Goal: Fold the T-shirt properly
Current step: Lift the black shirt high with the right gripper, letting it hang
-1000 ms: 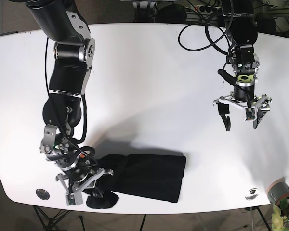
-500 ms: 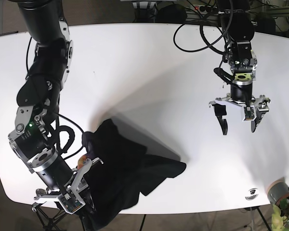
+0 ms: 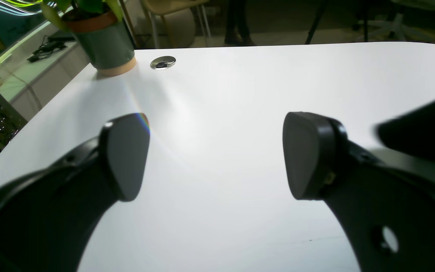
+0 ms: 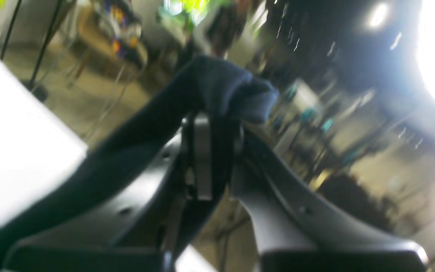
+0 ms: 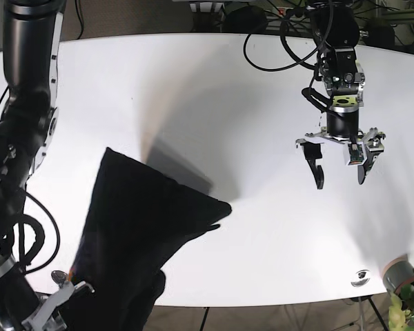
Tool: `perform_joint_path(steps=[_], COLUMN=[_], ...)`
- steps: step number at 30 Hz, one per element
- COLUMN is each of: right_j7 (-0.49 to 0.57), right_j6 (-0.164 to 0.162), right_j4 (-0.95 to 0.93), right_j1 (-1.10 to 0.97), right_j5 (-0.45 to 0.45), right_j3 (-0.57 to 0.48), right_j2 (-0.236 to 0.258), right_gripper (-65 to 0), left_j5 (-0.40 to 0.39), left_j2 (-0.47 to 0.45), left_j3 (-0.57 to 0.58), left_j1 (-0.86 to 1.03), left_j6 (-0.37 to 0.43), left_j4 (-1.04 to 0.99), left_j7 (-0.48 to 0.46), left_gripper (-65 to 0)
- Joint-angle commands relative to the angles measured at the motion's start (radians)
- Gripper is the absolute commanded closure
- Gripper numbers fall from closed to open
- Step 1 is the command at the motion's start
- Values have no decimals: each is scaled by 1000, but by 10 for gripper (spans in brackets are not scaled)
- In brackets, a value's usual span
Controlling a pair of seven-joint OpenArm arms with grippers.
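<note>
Base view shows the big change: a second ago the T-shirt [image 5: 141, 234] lay as a flat dark bundle near the front edge of the worktop [image 5: 214, 103], and now the right arm has hauled it up and off toward the near left corner, so the cloth hangs stretched in a long slanted sheet, one corner dangling above the worktop near the middle. My reading is that the shirt is being lifted and shaken open, not folded yet; a neat fold needs it spread flat first.

Right wrist view, blurred, shows the right pincer [image 4: 212, 151] clamped on a bunched fold of the dark cloth, which bulges above the closed fingertips.

Over that second the left pincer [image 5: 338, 162] has drifted only a little; it hangs over bare worktop with its jaws spread wide and nothing between them. The shirt is well apart from it, across the worktop.
</note>
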Motion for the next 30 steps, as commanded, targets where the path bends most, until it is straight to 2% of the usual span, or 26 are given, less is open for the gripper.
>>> perform_joint_path(steps=[1,5,8,11,20,28,30], right_j7=[15,15,15,17,18,23,29], right_j6=[-3,-3,-3,-3,-6,-5,-5], right_j4=[-23,-86,-154,-192,-369,-559,-608], right_j1=[127,248,336,336,336,336,336], right_j5=[24,48,53,53,44,44,42], right_j3=[-35,-103,-150,-189,-282,-304,-299], right_j2=[37,61,57,49,-69,-169,-190], right_gripper=[-19,-19,-19,-19,-19,-19,-19], left_j5=[2,5,7,8,8,8,8], left_j2=[-8,-8,-14,-14,-14,-14,-14], left_j3=[2,25,72,106,172,183,183], left_j1=[1,1,-1,-1,-28,-64,-65], left_j6=[4,4,4,4,4,2,-30], left_j4=[22,22,18,19,18,15,15], left_j7=[-30,-30,-30,-30,-30,-30,-30], left_gripper=[-522,-522,-522,-522,-522,-522,-522])
